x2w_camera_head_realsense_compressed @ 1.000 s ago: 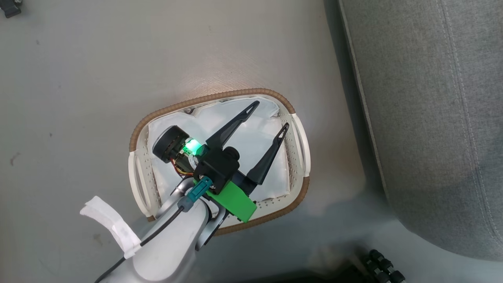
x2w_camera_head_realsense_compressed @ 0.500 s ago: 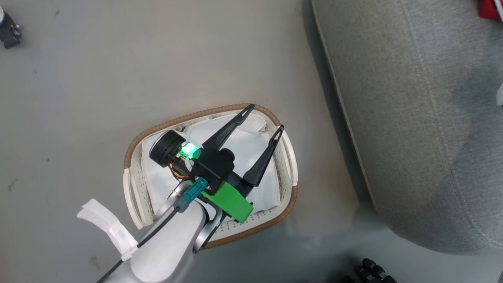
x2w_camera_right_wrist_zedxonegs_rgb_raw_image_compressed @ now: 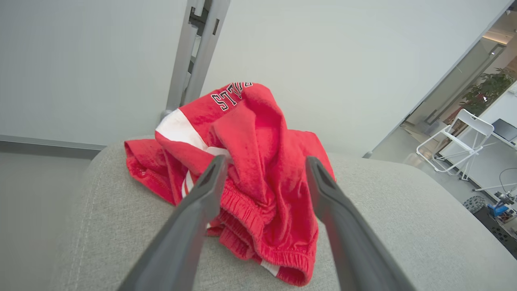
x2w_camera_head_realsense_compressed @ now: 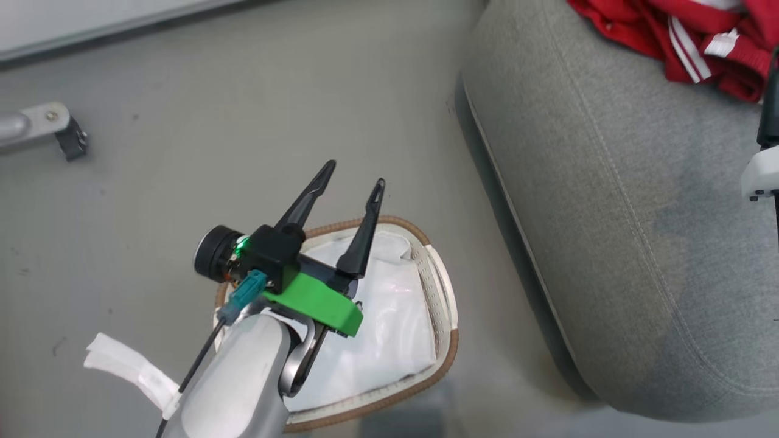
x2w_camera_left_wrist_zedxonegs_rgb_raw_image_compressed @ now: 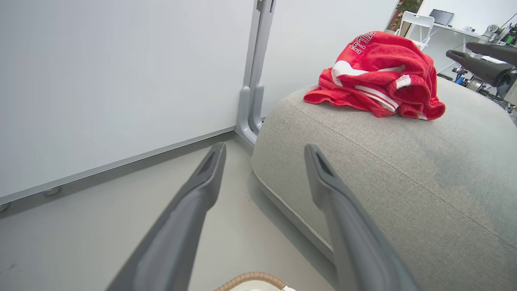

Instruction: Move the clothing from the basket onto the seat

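Observation:
The red clothing [x2w_camera_head_realsense_compressed: 681, 36] lies bunched in one heap on the grey seat [x2w_camera_head_realsense_compressed: 608, 213] at its far end, white stripes showing; the heap's lettering shows on the clothing [x2w_camera_left_wrist_zedxonegs_rgb_raw_image_compressed: 375, 76]. The basket [x2w_camera_head_realsense_compressed: 447, 340] stands on the floor beside the seat with just its white liner [x2w_camera_head_realsense_compressed: 383, 328] inside. My left gripper [x2w_camera_head_realsense_compressed: 354, 175] hangs open and empty above the basket's far rim, pointing toward the seat, its fingers spread in its own view [x2w_camera_left_wrist_zedxonegs_rgb_raw_image_compressed: 264, 150]. My right gripper [x2w_camera_right_wrist_zedxonegs_rgb_raw_image_compressed: 266, 161] is open just short of the clothing [x2w_camera_right_wrist_zedxonegs_rgb_raw_image_compressed: 258, 133]; its dark fingers [x2w_camera_left_wrist_zedxonegs_rgb_raw_image_compressed: 480, 64] hover over the seat.
A white wall panel and a grey upright post [x2w_camera_left_wrist_zedxonegs_rgb_raw_image_compressed: 254, 81] stand behind the seat. A metal foot with a black caster [x2w_camera_head_realsense_compressed: 42, 125] rests on the floor at far left. A white folding chair [x2w_camera_right_wrist_zedxonegs_rgb_raw_image_compressed: 464, 137] stands in the room beyond.
The head camera has swung upward, bringing the clothing on the seat into view. My left gripper has lifted out of the basket toward its far rim, and its fingers are still wide open.

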Motion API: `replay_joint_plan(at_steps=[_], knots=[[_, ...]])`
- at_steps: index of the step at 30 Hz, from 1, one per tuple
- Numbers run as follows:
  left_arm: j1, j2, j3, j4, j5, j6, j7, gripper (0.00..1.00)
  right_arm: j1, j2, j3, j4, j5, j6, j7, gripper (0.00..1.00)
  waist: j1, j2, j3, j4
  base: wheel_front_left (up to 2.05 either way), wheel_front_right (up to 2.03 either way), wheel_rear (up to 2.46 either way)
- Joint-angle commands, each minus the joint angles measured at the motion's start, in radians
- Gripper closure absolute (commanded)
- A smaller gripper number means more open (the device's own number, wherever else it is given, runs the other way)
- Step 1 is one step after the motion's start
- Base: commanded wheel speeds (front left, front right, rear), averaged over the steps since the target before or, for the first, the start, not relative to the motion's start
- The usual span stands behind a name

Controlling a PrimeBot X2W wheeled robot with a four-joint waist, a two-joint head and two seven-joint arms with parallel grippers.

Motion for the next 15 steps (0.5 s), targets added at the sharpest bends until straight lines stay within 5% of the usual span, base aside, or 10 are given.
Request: replay_joint_plan(at_steps=[1, 15], knots=[[0.026, -0.005, 0.021, 0.002, -0.001, 0.003, 0.001, 0.00, 0.012, -0.006, 0.010, 0.004, 0.016, -0.002, -0.002, 0.00, 0.0000, 0.0000, -0.109, 0.041, 0.00, 0.00, 0.00], [0.181, -0.032, 0.324, -0.042, 0.014, 0.026, 0.001, 0.00, 0.020, 0.123, 0.189, 0.069, 0.120, -0.002, -0.002, 0.00, 0.0000, 0.0000, -0.274, 0.145, 0.00, 0.00, 0.00]])
